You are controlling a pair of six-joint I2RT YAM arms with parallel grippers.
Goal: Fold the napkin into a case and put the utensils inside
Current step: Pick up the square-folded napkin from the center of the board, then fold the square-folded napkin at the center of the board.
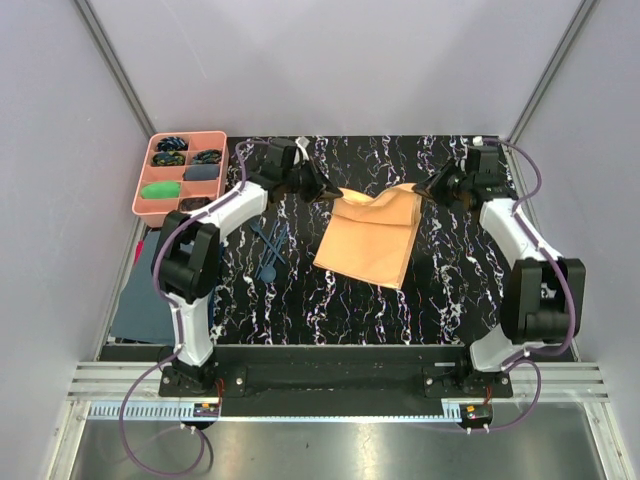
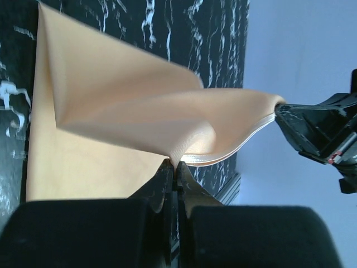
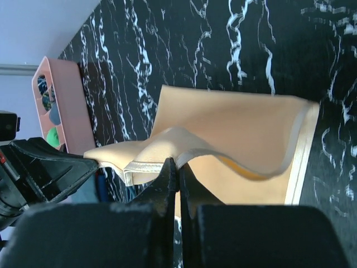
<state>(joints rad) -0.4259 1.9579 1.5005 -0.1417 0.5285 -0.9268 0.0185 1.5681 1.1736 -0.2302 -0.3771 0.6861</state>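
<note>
The peach-orange napkin [image 1: 368, 238] lies folded in layers on the black marbled table, with its far edge lifted. My left gripper [image 1: 328, 192] is shut on the far left corner, and in the left wrist view its tips [image 2: 177, 167] pinch the fabric [image 2: 111, 100]. On the far right corner my right gripper [image 1: 425, 190] is shut too, its closed tips [image 3: 176, 164] holding the hemmed edge of the napkin [image 3: 240, 128]. The fabric sags between the two grips. Dark blue utensils [image 1: 268, 250] lie on the table left of the napkin, apart from both grippers.
A pink compartment tray [image 1: 180, 172] with small coloured bundles stands at the far left. On the table's left edge lies a dark blue-grey cloth [image 1: 140, 290]. Pale walls close in the back and both sides.
</note>
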